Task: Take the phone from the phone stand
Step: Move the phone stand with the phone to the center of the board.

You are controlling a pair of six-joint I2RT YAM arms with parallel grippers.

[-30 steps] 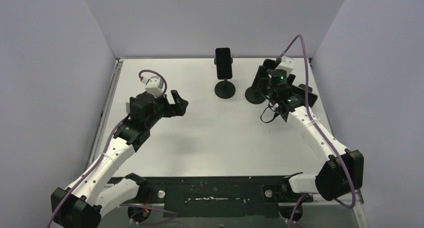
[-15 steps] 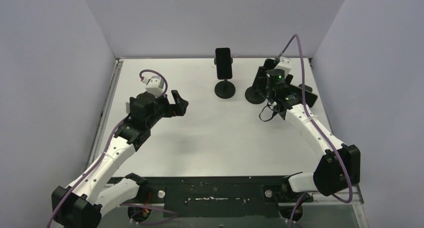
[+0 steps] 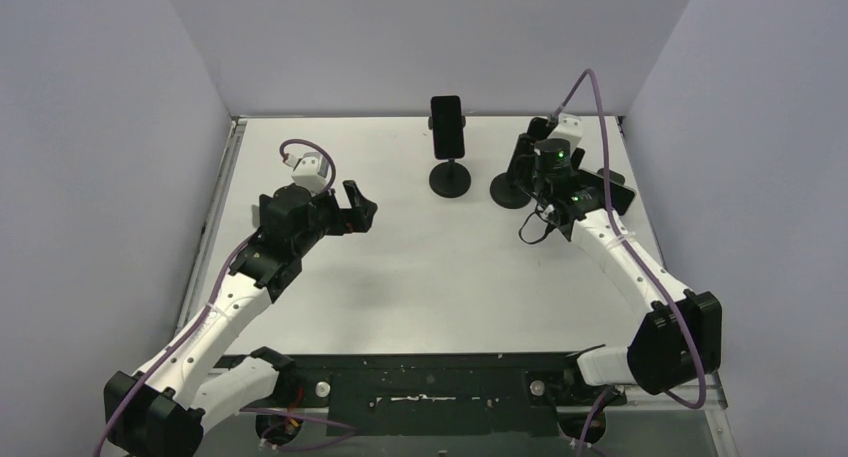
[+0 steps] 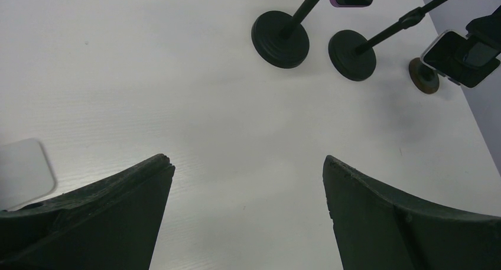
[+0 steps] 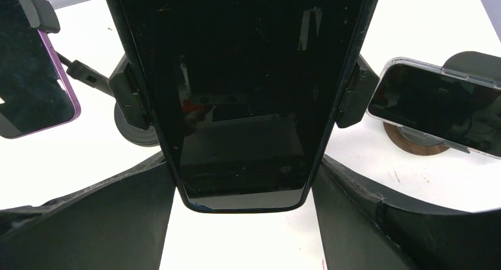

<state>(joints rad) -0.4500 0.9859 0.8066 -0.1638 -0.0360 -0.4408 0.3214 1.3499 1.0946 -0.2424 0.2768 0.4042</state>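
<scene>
A black phone (image 5: 242, 87) fills the right wrist view, upright in the side clamps of its phone stand (image 5: 125, 97). My right gripper (image 5: 242, 159) straddles the phone's lower end, one finger against each long edge, shut on it. From above, this gripper (image 3: 533, 160) covers most of the phone; the stand's round base (image 3: 507, 191) shows to the gripper's left. My left gripper (image 3: 358, 205) hovers open over the left-middle of the table, nothing between its fingers (image 4: 112, 211).
A purple phone (image 3: 446, 125) stands on a second black stand (image 3: 450, 179) just left of the target. A clear-cased phone (image 5: 437, 104) rests on a small brown round holder (image 5: 416, 141) to the right, near the side wall. A white flat piece (image 4: 20, 169) lies at the left.
The right gripper's fingers have come together onto the phone's edges, and the right arm has shifted slightly. The left arm has not moved.
</scene>
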